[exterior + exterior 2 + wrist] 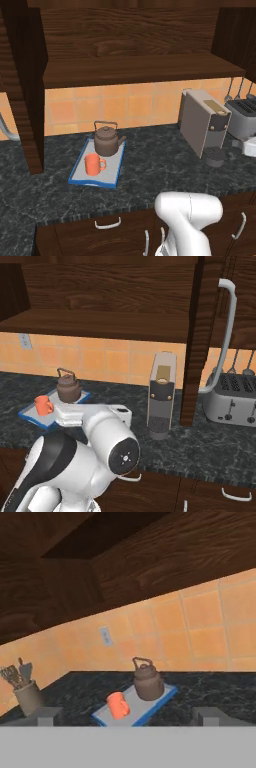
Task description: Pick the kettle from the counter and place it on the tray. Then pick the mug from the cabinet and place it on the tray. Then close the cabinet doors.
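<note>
Above the counter, gripper spread wide and holding nothing, facing kettle and mug on tray.

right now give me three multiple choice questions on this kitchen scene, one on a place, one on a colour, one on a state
1. Where is the mug?
A. on the tray, beside the kettle
B. on the cabinet shelf
C. on top of the coffee machine

2. What colour is the tray's rim?
A. green
B. bright blue
C. black

3. How do the cabinet doors stand?
A. both shut
B. taken off
C. open, swung out to either side

Answers:
1 A, the orange-red mug stands on the tray's pale base in front of the brown kettle.
2 B, a blue edge runs round the tray in every view.
3 C, the left base view looks straight in at the cabinet's shelf, with a door edge-on at the left; the right base view shows the other door.
</note>
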